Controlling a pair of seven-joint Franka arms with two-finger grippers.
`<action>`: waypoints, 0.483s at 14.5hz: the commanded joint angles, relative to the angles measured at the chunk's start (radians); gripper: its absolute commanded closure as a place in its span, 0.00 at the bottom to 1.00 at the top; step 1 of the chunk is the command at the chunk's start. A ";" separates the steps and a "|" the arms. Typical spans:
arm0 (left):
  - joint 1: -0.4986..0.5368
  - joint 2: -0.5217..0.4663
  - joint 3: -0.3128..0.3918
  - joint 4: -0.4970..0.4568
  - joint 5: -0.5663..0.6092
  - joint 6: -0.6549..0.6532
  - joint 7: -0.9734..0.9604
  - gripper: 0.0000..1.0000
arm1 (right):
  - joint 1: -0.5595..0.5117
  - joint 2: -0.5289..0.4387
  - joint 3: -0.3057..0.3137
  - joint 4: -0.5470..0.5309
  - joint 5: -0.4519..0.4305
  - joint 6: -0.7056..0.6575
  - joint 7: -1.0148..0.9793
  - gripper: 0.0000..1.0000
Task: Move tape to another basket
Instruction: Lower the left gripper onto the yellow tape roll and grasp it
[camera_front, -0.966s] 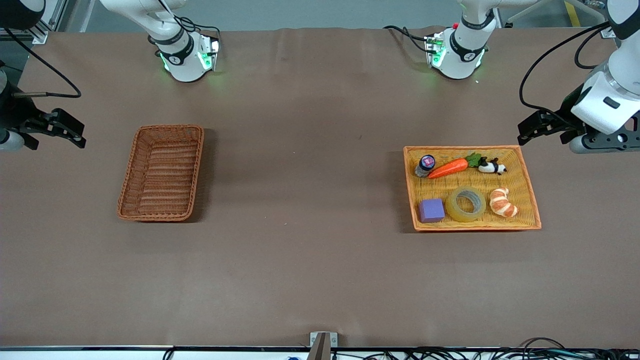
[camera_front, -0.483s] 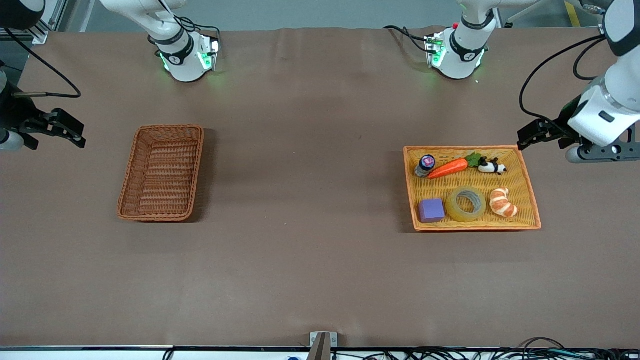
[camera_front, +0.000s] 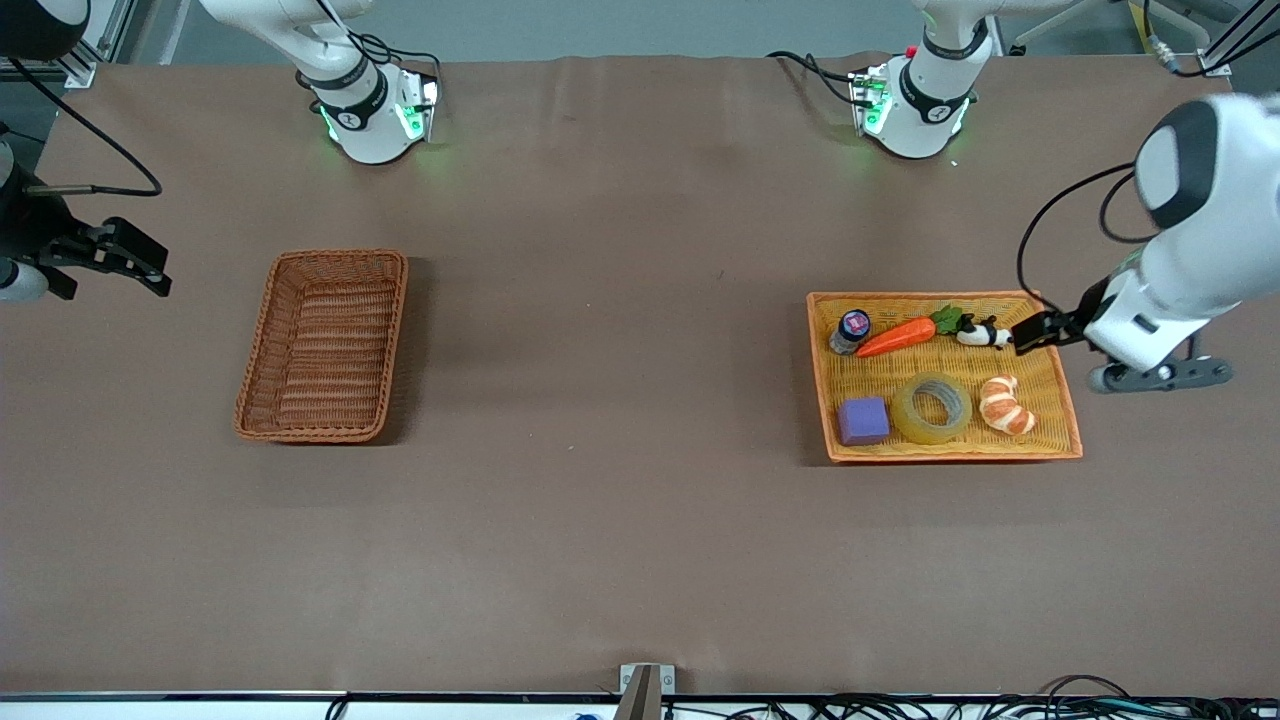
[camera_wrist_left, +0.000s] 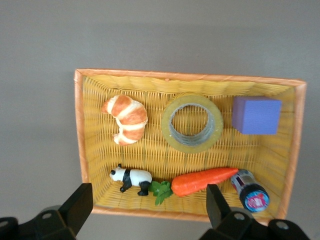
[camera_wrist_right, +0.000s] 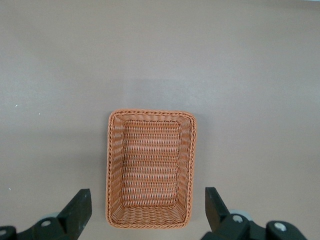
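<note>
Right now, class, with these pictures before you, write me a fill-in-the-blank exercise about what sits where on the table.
1. The tape lies between the croissant and the purple ____.
2. The brown basket holds ____.
3. The carrot's leaves point toward the toy ____.
4. The left claw hovers over the ____ tray's edge.

Missing words: cube; nothing; panda; orange

A wide counter (camera_front: 620, 500) covered in plain brown sheeting carries the scene. Two baskets lie directly on it, well apart. The reddish-brown woven basket (camera_front: 323, 345) sits toward the right arm's end, narrow and deep, with rounded corners. The wider orange-yellow tray basket (camera_front: 1062, 400) sits toward the left arm's end, at about the same nearness to the front camera. The two arm bases (camera_front: 372, 115) stand on the counter along its edge farthest from that camera.
</note>
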 joint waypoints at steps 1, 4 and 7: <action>0.003 0.045 -0.003 -0.065 0.017 0.108 0.011 0.00 | -0.006 -0.008 -0.002 -0.010 0.022 -0.004 -0.011 0.00; 0.001 0.143 -0.003 -0.081 0.017 0.204 0.011 0.00 | -0.006 -0.008 -0.002 -0.010 0.022 -0.004 -0.006 0.00; 0.000 0.222 -0.004 -0.079 0.017 0.279 0.011 0.01 | -0.006 -0.008 -0.002 -0.010 0.022 -0.007 -0.006 0.00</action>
